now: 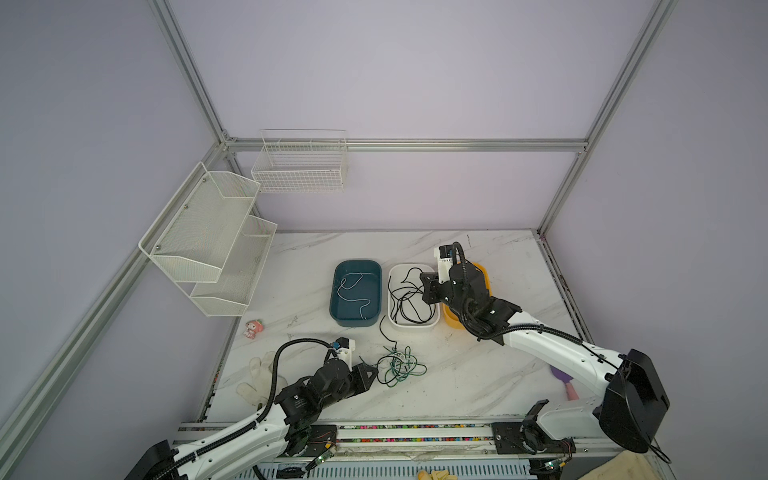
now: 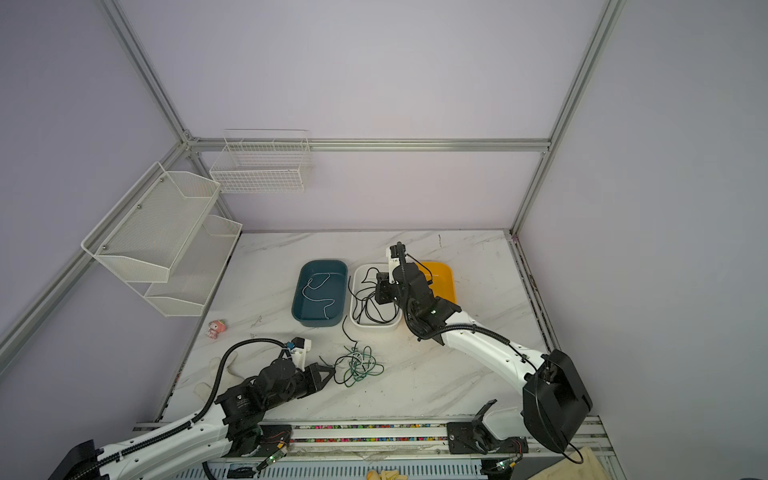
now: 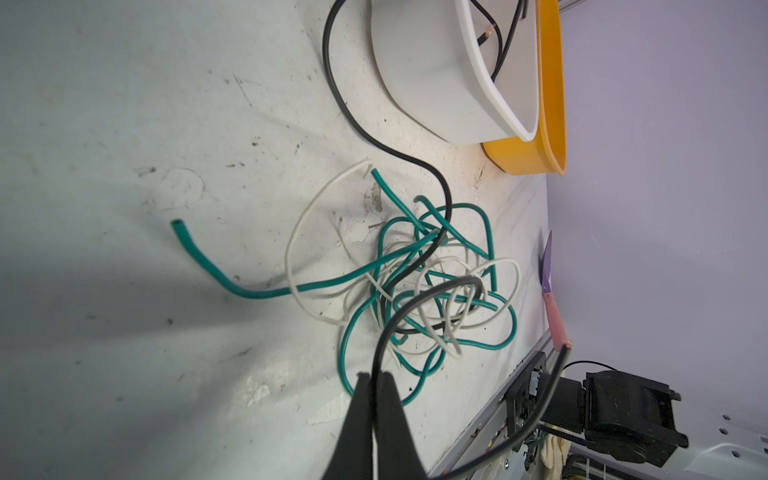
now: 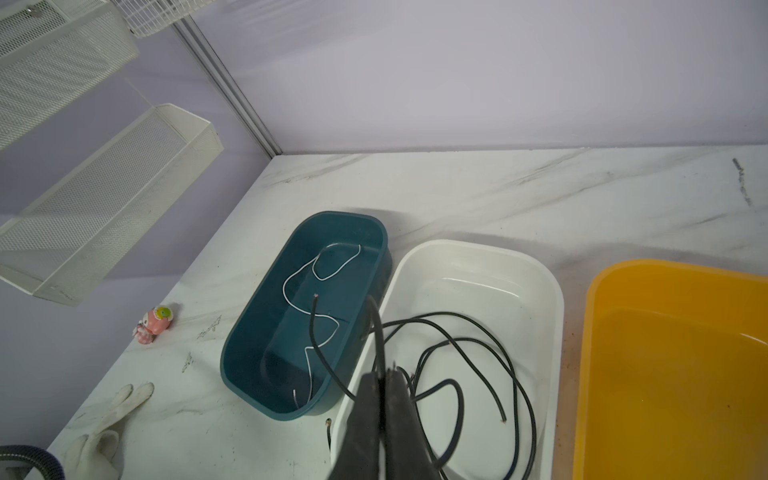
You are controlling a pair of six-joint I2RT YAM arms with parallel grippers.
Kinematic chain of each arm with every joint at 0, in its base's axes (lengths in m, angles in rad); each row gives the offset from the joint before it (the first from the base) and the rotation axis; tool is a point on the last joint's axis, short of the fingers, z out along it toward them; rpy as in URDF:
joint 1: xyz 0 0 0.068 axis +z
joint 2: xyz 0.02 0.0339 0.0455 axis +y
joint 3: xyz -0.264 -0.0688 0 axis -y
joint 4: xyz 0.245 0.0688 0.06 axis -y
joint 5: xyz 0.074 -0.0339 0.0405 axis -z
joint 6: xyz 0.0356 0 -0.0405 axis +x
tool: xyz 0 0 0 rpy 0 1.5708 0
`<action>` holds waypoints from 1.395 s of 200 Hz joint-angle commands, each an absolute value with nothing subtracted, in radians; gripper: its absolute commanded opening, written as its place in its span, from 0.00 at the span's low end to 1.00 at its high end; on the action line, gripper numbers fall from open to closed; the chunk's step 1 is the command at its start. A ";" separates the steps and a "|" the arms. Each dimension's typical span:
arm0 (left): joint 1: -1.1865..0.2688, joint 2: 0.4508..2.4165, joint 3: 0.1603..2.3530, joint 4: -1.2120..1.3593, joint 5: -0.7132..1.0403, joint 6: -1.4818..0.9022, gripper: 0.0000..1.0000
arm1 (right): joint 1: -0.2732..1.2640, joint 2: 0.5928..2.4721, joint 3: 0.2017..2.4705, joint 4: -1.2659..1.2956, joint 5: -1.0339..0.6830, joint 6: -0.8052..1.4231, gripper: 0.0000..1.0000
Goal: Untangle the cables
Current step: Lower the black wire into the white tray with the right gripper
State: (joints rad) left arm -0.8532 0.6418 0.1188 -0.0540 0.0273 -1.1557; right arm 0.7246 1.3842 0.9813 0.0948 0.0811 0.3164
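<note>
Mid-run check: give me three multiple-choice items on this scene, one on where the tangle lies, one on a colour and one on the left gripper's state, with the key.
1. Where does the tangle lie?
A. in the yellow bin
B. on the table
C. in the wire basket

2. Which colour of cable lies in the teal bin?
A. white
B. green
C. black

3. What is the state of the left gripper?
A. open above the tangle
B. shut on a black cable
C. shut on a green cable

Key:
1 B: both top views show it on the bare table, outside every bin.
2 A: a white cable curls on the bin's floor.
3 B: the left wrist view shows the jaws pinching a black strand.
</note>
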 commanded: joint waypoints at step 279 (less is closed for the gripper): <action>-0.850 0.644 0.155 -0.005 0.036 -1.141 0.00 | 0.680 1.737 0.996 0.113 0.107 0.420 0.00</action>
